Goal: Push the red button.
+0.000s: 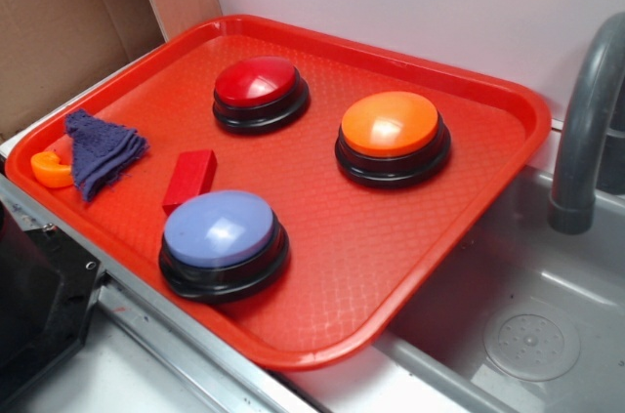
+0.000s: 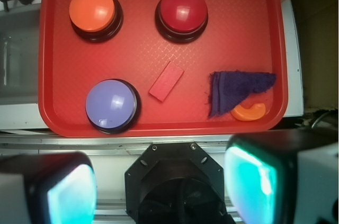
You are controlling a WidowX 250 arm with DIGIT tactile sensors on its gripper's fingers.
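Observation:
The red button (image 1: 258, 82), a glossy dark red dome on a black base, sits at the back left of the red tray (image 1: 410, 247). In the wrist view it is at the top centre (image 2: 183, 10). My gripper (image 2: 161, 184) is open and empty, its two fingers wide apart, high above the robot base and short of the tray's near edge. The gripper does not show in the exterior view.
On the tray are an orange-topped button (image 1: 391, 128), a blue-topped button (image 1: 220, 229), a small red block (image 1: 189, 179), a purple cloth (image 1: 100, 148) and a small orange piece (image 1: 49, 168). A grey sink (image 1: 532, 335) with a faucet (image 1: 586, 120) lies to the right.

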